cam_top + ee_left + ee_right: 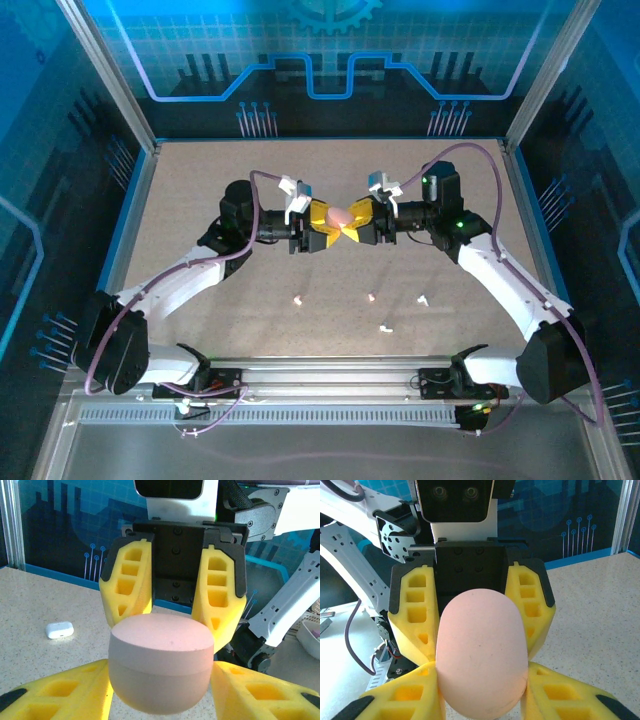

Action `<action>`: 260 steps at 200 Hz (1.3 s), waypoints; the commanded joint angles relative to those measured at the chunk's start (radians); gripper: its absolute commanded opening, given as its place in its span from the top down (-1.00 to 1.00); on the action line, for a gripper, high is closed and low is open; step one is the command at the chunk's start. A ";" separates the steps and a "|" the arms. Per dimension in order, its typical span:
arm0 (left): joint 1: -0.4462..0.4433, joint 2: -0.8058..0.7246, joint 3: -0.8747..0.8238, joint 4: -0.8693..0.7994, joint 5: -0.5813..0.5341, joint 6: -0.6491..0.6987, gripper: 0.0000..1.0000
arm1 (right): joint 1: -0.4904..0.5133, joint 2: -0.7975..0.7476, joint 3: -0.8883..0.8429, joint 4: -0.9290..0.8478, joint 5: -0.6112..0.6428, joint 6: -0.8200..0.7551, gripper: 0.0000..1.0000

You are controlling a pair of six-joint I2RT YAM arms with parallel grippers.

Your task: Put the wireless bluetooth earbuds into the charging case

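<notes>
A pink rounded charging case (340, 215) hangs above the middle of the table, its lid closed, held by my right gripper. My left gripper (326, 228) is not yet shut on it, and in the left wrist view my yellow fingers (65, 690) stand at both flanks of the case (160, 665) below its lid seam. From the opposite side my right gripper (356, 222) is shut on the same case (481, 650). The earbuds lie on the table nearer the arm bases: a pinkish one (298, 298), another pinkish one (372, 296), and two white ones (423, 299) (385, 326).
A small white case (59, 629) lies closed on the speckled tabletop (200, 200) in the left wrist view. Blue enclosure walls and metal frame posts (110, 80) ring the table. An aluminium rail (330, 375) runs along the near edge between the arm bases.
</notes>
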 commanded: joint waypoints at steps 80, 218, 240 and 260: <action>-0.001 -0.008 0.020 0.066 0.032 -0.045 0.02 | 0.015 -0.006 0.037 -0.009 -0.027 -0.031 0.26; -0.008 -0.012 0.033 0.052 0.038 -0.043 0.05 | 0.032 -0.003 0.056 -0.093 -0.009 -0.104 0.26; -0.009 -0.015 0.023 0.077 0.036 -0.057 -0.03 | 0.032 0.001 0.057 -0.093 -0.012 -0.104 0.26; -0.008 -0.010 0.025 0.072 0.046 -0.061 0.04 | 0.032 -0.001 0.057 -0.084 -0.016 -0.101 0.26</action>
